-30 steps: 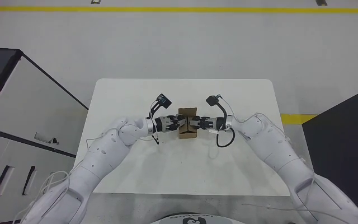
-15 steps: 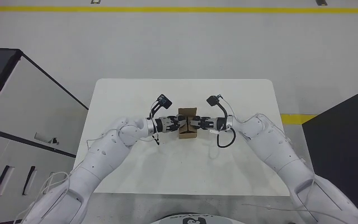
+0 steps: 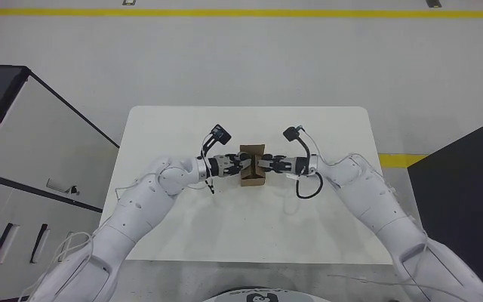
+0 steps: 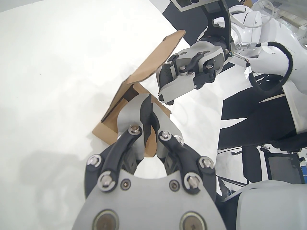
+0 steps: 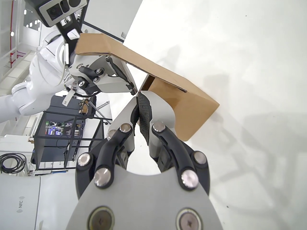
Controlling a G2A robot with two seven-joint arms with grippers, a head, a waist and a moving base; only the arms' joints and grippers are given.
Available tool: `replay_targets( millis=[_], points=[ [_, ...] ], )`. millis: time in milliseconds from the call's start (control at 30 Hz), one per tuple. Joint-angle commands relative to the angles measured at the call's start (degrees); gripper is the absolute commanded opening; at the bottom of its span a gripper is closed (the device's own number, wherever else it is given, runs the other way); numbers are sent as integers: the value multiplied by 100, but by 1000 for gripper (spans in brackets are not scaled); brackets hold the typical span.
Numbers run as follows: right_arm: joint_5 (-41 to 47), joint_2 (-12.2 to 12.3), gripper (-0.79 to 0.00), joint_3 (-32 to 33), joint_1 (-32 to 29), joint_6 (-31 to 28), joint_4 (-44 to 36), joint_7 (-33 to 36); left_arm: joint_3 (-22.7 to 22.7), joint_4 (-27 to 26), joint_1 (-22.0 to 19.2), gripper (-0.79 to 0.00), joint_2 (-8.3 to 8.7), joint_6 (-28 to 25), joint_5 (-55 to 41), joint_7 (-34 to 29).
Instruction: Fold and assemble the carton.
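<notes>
Carton (image 3: 253,167) (image 4: 112,125) (image 5: 189,106): a small brown cardboard box that stands on the table near its middle, between the two grippers. Its top is open.

Raised flap (image 4: 153,60) (image 5: 103,45): one long flap rises at a slant from a wall of the carton. It stands beyond the tips of both grippers.

Left gripper (image 3: 243,161) (image 4: 147,102) (image 5: 130,88): it meets the carton from the robot's left side. Its fingers (image 4: 130,118) pinch a cardboard panel at the box's near edge, and brown board shows between the black pads.

Right gripper (image 3: 263,163) (image 5: 139,96) (image 4: 163,95): it meets the carton from the robot's right side. Its fingers (image 5: 160,113) are pressed together, with the tips at the rim of the opening, just beside the left gripper's tips. Whether any board lies between the pads cannot be told.

Spacing of the grippers: they face each other tip to tip across the box, in front of the raised flap.

Table (image 3: 317,219) (image 4: 60,48) (image 5: 239,37): a white, rounded-corner top that bears the carton.

Floor (image 3: 241,60): pale grey, with a yellow line (image 3: 241,12) running beyond the far edge of the table.

Cabinet (image 3: 15,83): dark-topped, right beside the table on the robot's left.
</notes>
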Motion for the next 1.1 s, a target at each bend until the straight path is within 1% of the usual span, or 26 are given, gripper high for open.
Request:
replay_targets(
  millis=[0, 133, 267, 333, 433, 700, 767, 867, 1000, 1067],
  points=[
    [202, 40, 0, 107, -53, -210, -17, 138, -107, -133, 85, 0, 42, -32, 2, -19],
    [782, 135, 0, 347, -180, -659, -40, 512, -373, -465, 328, 0, 146, -69, 7, -80],
    [1551, 231, 0, 595, -263, -901, 16, 983, -668, -861, 631, 0, 258, -136, -101, -194],
    [1857, 278, 0, 682, -289, -843, -7, 1110, -805, -1068, 788, 0, 309, -192, -218, -260],
    [2340, 355, 0, 764, -358, -715, -169, 1237, -947, -1357, 945, 0, 368, -423, -466, -389],
    [2409, 365, 0, 778, -367, -701, -184, 1251, -947, -1357, 945, 0, 368, -423, -466, -389],
    [2436, 360, 0, 778, -425, -604, -247, 1144, -935, -1221, 1020, 0, 359, -335, -710, -325],
    [2497, 371, 0, 837, -497, -561, -309, 1059, -966, -1047, 1107, 0, 351, -552, -1220, -134],
    [2919, 373, 0, 912, -580, -581, -314, 1144, -1029, -769, 1284, 0, 331, -892, -1809, 312],
    [3164, 368, 0, 942, -588, -578, -263, 1223, -1008, -656, 1342, 0, 313, -993, -1924, 475]
  ],
)
